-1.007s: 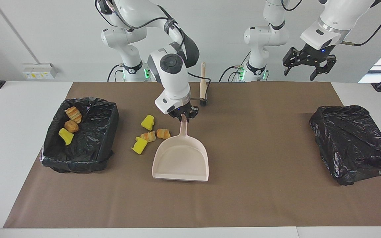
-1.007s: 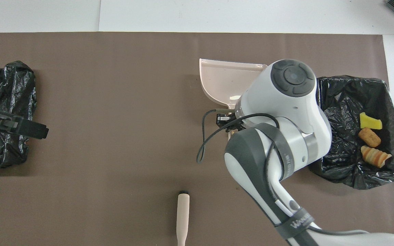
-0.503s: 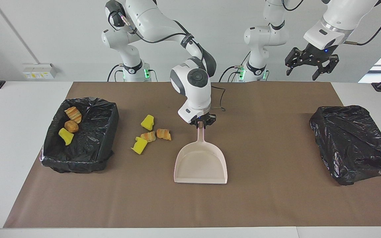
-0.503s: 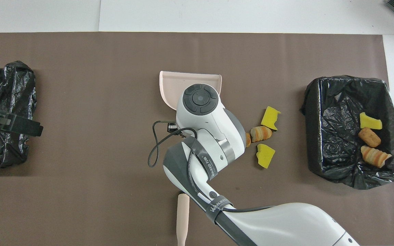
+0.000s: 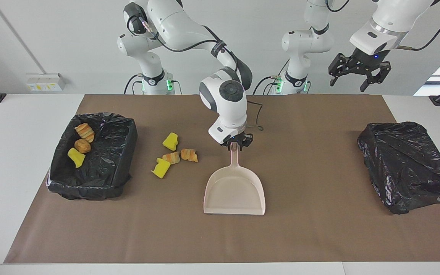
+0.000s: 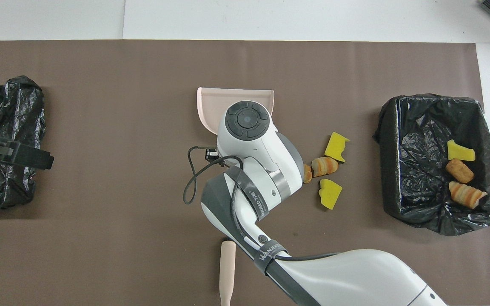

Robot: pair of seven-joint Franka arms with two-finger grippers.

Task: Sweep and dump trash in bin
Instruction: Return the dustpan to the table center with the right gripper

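Overhead view shows the brush handle [image 6: 227,272], a pale rounded stick lying near the robots' edge, which the right arm hides in the facing view. Facing view, in turn, shows the right gripper [image 5: 236,145] at the tip of the dustpan [image 5: 234,193] handle; from above the arm's wrist covers that spot. Whether its fingers clamp the handle or stand slightly apart around it I cannot tell. The dustpan is smooth beige plastic, flat on the brown mat [image 5: 311,229], its open mouth pointing away from the robots.

The left gripper [image 5: 358,75] hangs in the air over the left arm's end of the table, fingers spread apart and holding nothing.

Seven bits of trash: four on the mat [image 5: 174,154] beside the dustpan, toward the right arm's end, being two yellow sponge chunks and two ridged orange-brown pastries; three in the bin [image 5: 122,131], one sponge and two pastries.

Two black crinkled plastic bags: one lines the open bin, the other [image 5: 407,164] lies as a lump at the left arm's end.
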